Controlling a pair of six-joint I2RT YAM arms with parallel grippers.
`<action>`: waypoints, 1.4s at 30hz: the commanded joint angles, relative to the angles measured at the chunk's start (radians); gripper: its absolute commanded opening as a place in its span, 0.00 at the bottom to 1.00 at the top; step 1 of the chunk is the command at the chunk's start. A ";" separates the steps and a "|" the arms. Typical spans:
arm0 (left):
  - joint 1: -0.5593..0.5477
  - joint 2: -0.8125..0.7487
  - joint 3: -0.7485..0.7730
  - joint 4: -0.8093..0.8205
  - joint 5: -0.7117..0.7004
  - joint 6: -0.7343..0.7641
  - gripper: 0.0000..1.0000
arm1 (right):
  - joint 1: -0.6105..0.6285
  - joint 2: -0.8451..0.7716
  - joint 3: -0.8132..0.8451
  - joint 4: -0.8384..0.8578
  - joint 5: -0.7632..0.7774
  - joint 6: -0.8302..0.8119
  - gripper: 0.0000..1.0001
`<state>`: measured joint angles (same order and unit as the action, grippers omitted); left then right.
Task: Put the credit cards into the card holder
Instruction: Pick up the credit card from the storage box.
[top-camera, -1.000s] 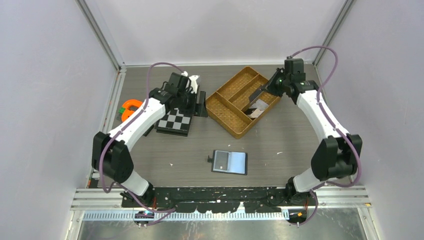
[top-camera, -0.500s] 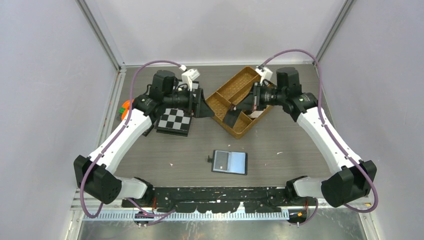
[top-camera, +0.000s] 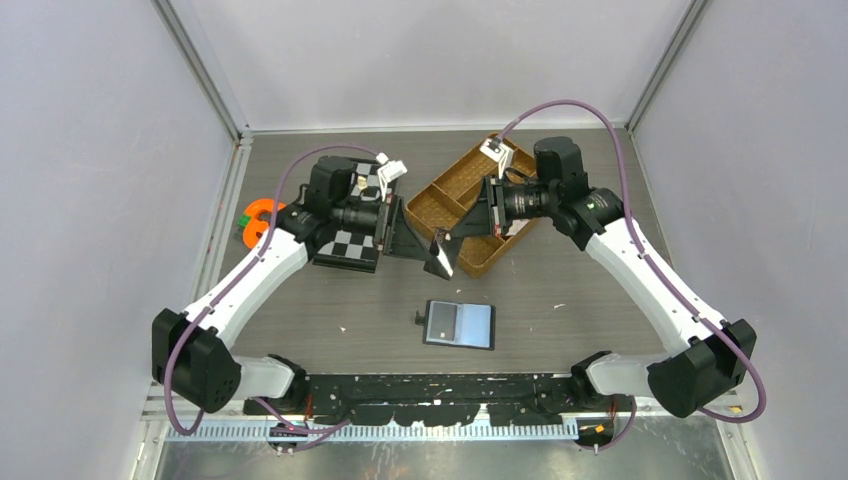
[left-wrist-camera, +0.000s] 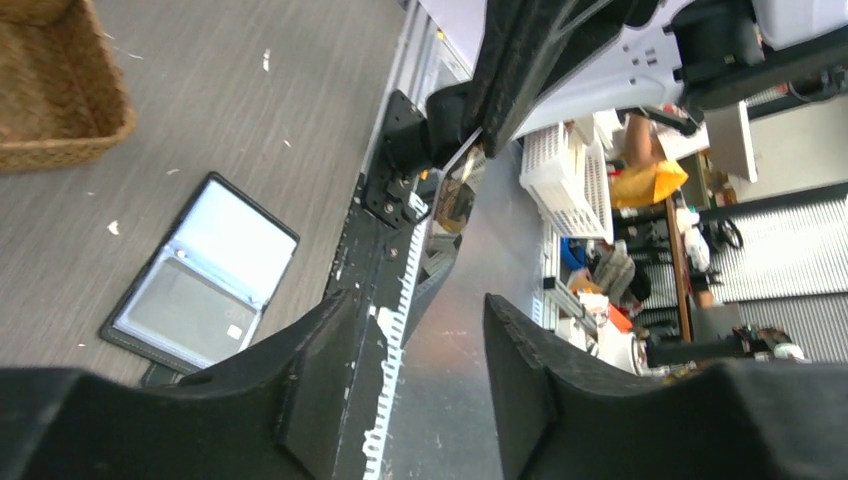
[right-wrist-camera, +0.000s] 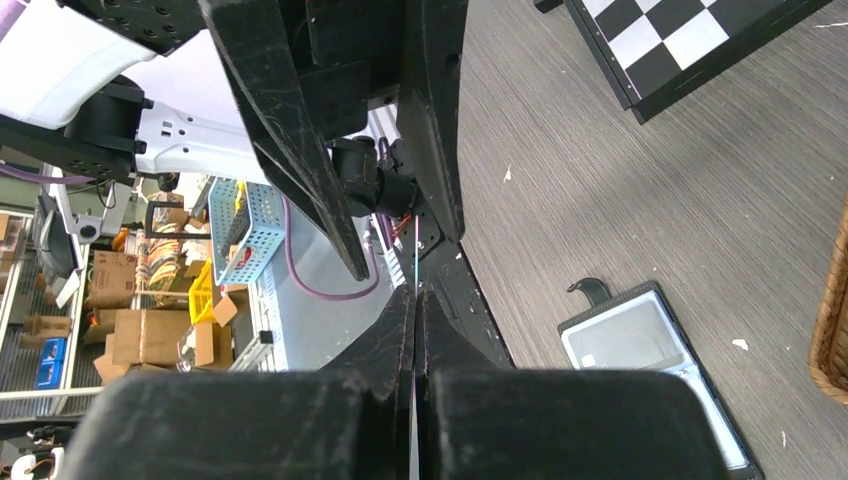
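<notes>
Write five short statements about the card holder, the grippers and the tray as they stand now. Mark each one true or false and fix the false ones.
1. The card holder lies open on the table. True.
2. The right gripper is shut on a card. True.
3. The left gripper is shut on a card as well. False: its fingers stand apart with nothing between them.
4. The card holder sits inside the woven tray. False: it lies on the bare table, apart from the tray and nearer the arm bases.
5. The chessboard lies on the left arm's side of the tray. True.
</notes>
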<state>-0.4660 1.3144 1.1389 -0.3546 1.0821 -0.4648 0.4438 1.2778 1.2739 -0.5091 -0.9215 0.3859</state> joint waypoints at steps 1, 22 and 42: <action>-0.027 -0.036 -0.030 0.142 0.117 -0.085 0.47 | 0.009 -0.026 0.042 0.043 -0.039 0.008 0.01; -0.065 -0.155 -0.246 0.591 -0.151 -0.340 0.00 | 0.008 -0.124 -0.098 0.136 0.093 0.155 0.65; -0.065 -0.153 -0.289 0.619 -0.164 -0.383 0.00 | 0.028 -0.116 -0.320 0.651 0.034 0.511 0.09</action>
<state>-0.5285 1.1721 0.8539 0.2211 0.9157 -0.8391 0.4641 1.1610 0.9638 0.0010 -0.8719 0.8261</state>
